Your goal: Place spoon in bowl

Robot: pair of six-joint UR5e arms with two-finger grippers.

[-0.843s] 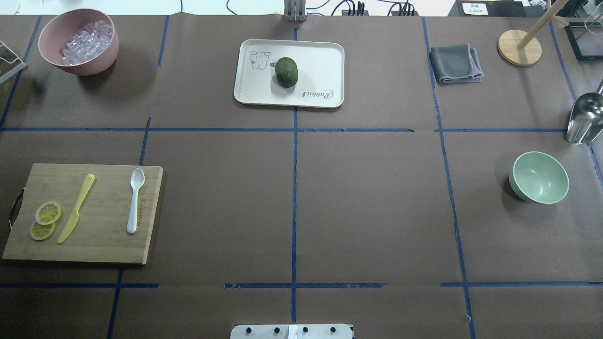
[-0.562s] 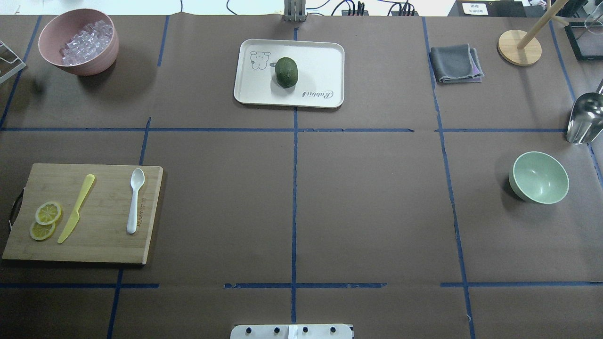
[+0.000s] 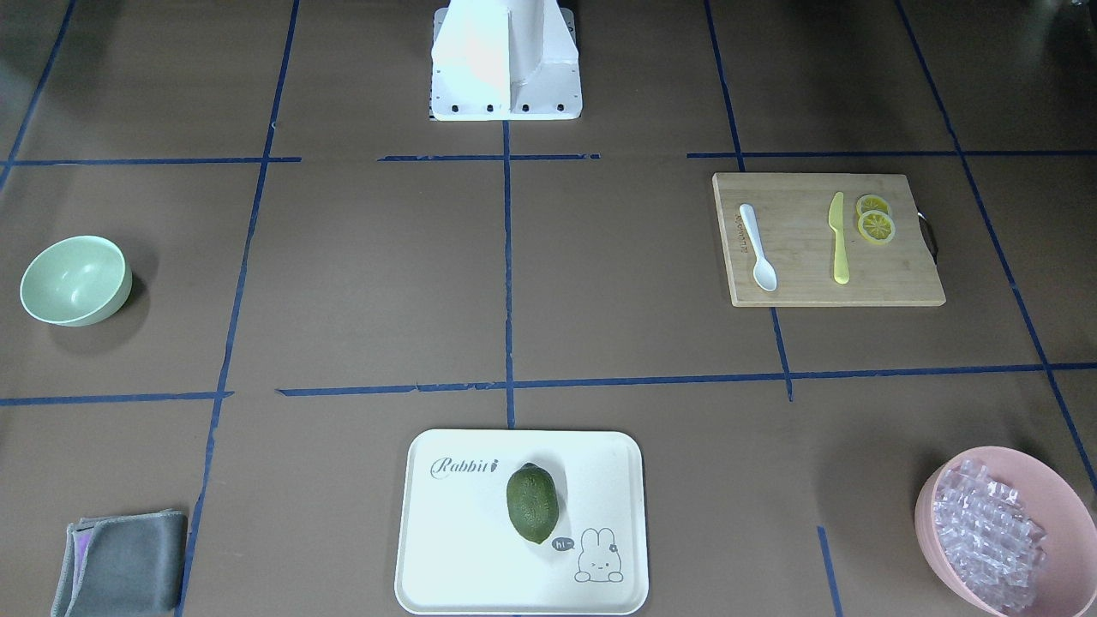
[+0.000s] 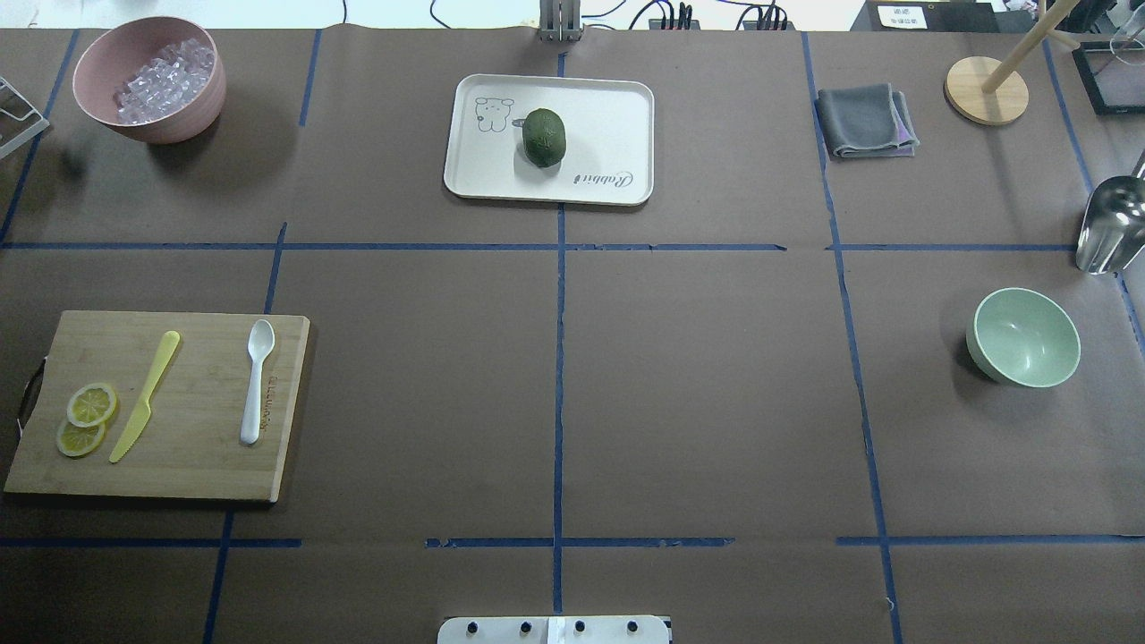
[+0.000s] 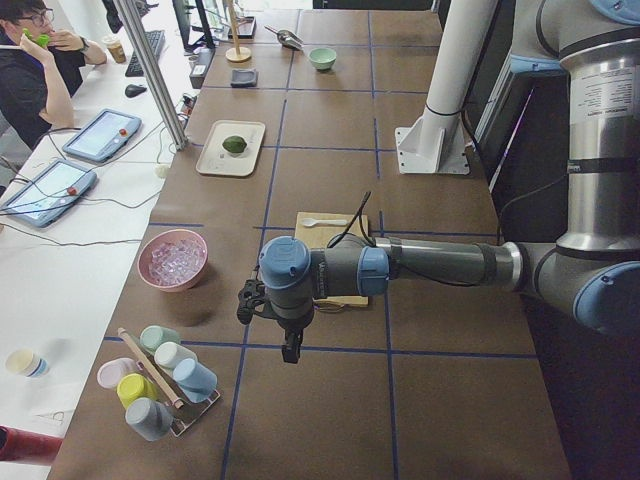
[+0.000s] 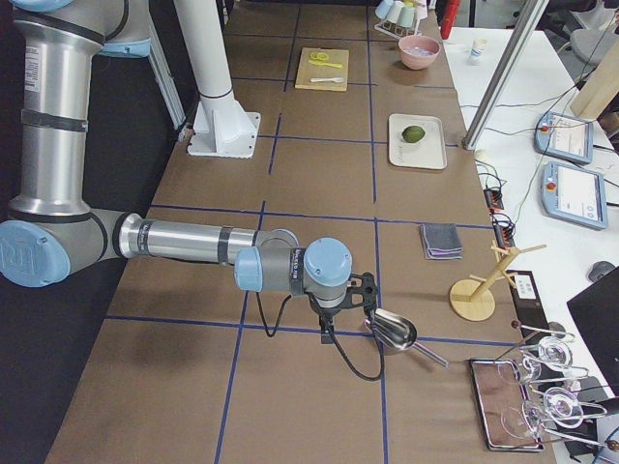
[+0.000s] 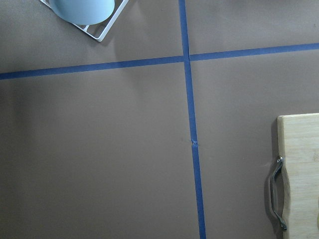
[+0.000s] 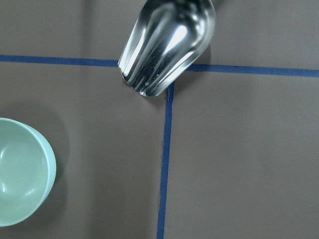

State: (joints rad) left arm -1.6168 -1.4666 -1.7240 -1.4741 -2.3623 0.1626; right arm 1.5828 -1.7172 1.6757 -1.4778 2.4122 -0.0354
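The white spoon (image 4: 255, 380) lies on the wooden cutting board (image 4: 197, 465) at the table's left, scoop pointing away from the robot; it also shows in the front-facing view (image 3: 758, 248). The mint-green bowl (image 4: 1024, 338) stands upright at the far right, also in the right wrist view (image 8: 20, 179). My left gripper (image 5: 290, 345) hangs beyond the board's handle end, outside the overhead view. My right gripper (image 6: 327, 333) hangs past the bowl, by the metal scoop. I cannot tell whether either is open or shut.
A yellow knife (image 4: 143, 398) and lemon slices (image 4: 89, 407) share the board. A pink bowl (image 4: 148, 130) of clear cubes is back left, a white tray (image 4: 608, 116) with a green fruit (image 4: 544, 137) back centre, a grey cloth (image 4: 866, 121) and metal scoop (image 4: 1109, 224) right.
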